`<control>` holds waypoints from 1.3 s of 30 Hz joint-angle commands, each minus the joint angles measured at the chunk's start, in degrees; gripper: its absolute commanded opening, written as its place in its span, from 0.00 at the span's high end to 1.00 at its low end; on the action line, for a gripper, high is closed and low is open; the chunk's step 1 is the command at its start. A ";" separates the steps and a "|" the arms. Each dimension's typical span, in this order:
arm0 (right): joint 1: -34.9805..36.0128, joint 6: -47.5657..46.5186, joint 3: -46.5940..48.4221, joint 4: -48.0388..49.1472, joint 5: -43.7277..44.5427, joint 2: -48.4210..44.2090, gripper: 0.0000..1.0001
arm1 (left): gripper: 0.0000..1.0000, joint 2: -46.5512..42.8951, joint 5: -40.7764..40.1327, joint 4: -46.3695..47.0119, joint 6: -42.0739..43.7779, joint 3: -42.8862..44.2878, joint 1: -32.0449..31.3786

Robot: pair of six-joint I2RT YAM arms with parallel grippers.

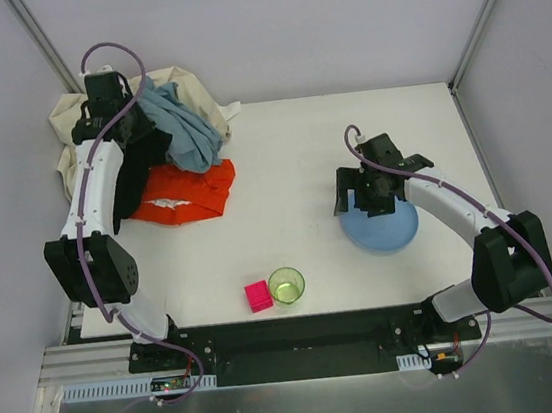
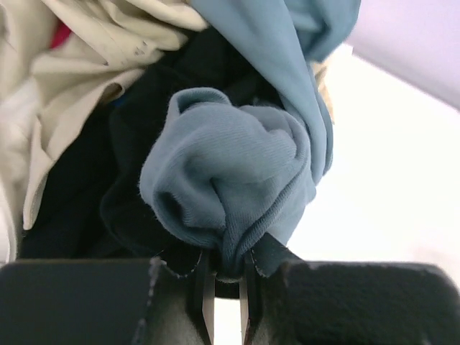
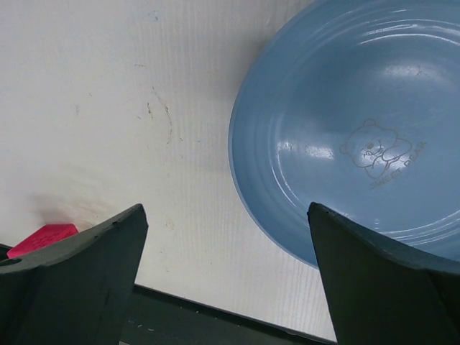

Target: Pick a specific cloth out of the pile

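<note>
Grey-blue cloth [image 2: 237,180] bunches against the left gripper [image 2: 224,277], whose nearly closed jaws pinch a fold of it at the far-left pile [image 1: 71,116]. The orange-red cloth [image 1: 186,192] lies on the table [image 1: 347,127], touching the pile's near edge. The right gripper [image 3: 226,215] hangs wide open, empty, over the blue plate [image 3: 374,129].

Left arm stretches to upper left, left gripper [image 2: 224,280] clamped on grey-blue cloth [image 2: 230,172]; right gripper [image 3: 226,215] gapes wide at centre right.
</note>
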 commanded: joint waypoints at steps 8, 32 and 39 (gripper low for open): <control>0.48 -1.57 1.79 -0.98 0.04 -2.59 0.04 | 1.00 9.86 -9.47 -2.97 3.17 17.11 8.78; 7.86 0.54 11.97 4.12 -4.71 5.57 0.04 | 1.00 25.70 -1.31 -8.43 -0.26 7.09 14.67; 13.66 3.79 22.61 3.15 -4.62 15.59 0.04 | 1.00 23.94 2.29 -8.43 -0.53 6.73 14.67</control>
